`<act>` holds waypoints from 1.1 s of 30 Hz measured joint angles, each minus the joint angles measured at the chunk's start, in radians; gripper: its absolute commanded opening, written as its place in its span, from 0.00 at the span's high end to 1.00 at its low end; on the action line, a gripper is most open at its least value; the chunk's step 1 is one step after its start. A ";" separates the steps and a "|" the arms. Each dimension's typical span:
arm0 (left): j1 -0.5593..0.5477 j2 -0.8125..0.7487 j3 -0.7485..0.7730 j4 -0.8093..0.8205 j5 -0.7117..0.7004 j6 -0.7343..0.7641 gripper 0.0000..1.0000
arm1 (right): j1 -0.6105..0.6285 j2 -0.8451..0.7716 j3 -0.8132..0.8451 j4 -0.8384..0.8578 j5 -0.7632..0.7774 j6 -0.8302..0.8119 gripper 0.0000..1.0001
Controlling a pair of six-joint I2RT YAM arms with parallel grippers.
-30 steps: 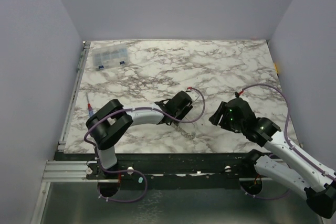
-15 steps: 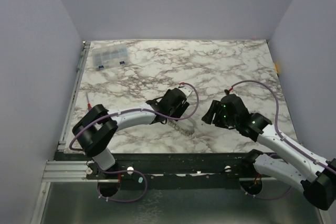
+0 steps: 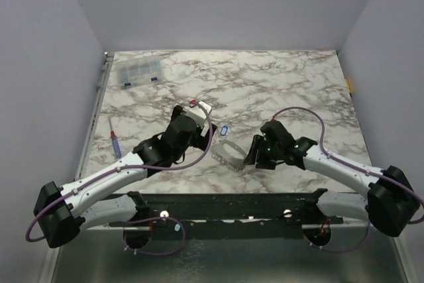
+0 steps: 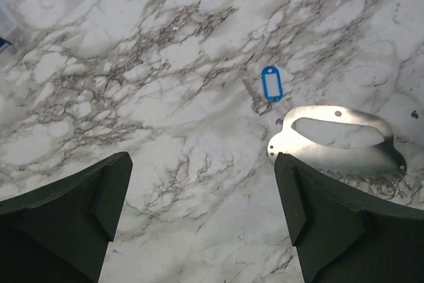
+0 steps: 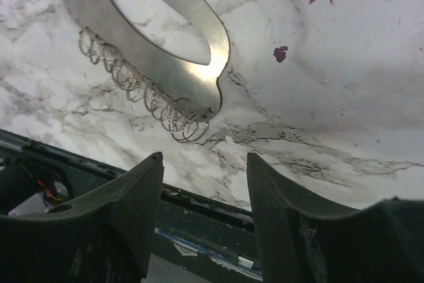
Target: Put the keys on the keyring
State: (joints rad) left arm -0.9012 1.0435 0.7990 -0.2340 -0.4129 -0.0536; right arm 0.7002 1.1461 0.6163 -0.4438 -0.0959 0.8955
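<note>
One key (image 4: 250,93), one blue tag (image 4: 271,83), one keyring plate (image 4: 344,147) — left fingers (image 4: 66,220) wide apart, right fingers (image 5: 112,223) half apart, both empty.

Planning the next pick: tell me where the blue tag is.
In the top view, the blue tag lies near mid-table, just beyond the metal keyring, with a small key close beside it.

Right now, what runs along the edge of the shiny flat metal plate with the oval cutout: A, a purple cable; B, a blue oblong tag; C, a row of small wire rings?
C: a row of small wire rings lines the edge of the plate; the blue tag lies apart from it.
</note>
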 measured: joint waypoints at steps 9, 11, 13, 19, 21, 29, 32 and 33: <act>0.003 -0.029 -0.090 -0.029 -0.016 0.002 0.01 | 0.071 0.222 0.087 -0.024 0.011 0.052 0.47; 0.003 -0.030 -0.090 -0.030 -0.017 0.002 0.01 | 0.079 0.246 0.107 -0.027 0.017 0.059 0.48; 0.003 -0.035 -0.090 -0.030 -0.017 0.002 0.01 | 0.084 0.268 0.128 -0.030 0.025 0.064 0.50; 0.003 -0.072 -0.090 -0.030 -0.024 0.002 0.01 | 0.100 0.323 0.179 -0.056 0.054 0.075 0.58; 0.003 -0.080 -0.090 -0.030 -0.026 0.002 0.01 | 0.106 0.328 0.185 -0.068 0.068 0.077 0.60; 0.003 -0.084 -0.090 -0.030 -0.027 0.002 0.01 | 0.110 0.317 0.184 -0.099 0.101 0.090 0.63; 0.003 -0.086 -0.090 -0.030 -0.027 0.002 0.01 | 0.111 0.317 0.184 -0.099 0.101 0.092 0.63; 0.003 -0.086 -0.090 -0.030 -0.027 0.002 0.01 | 0.111 0.317 0.184 -0.098 0.101 0.092 0.63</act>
State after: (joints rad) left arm -0.8986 0.9573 0.7094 -0.2638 -0.4397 -0.0517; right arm 0.8116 1.4635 0.8005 -0.5423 0.0055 0.9871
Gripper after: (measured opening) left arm 0.989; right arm 0.369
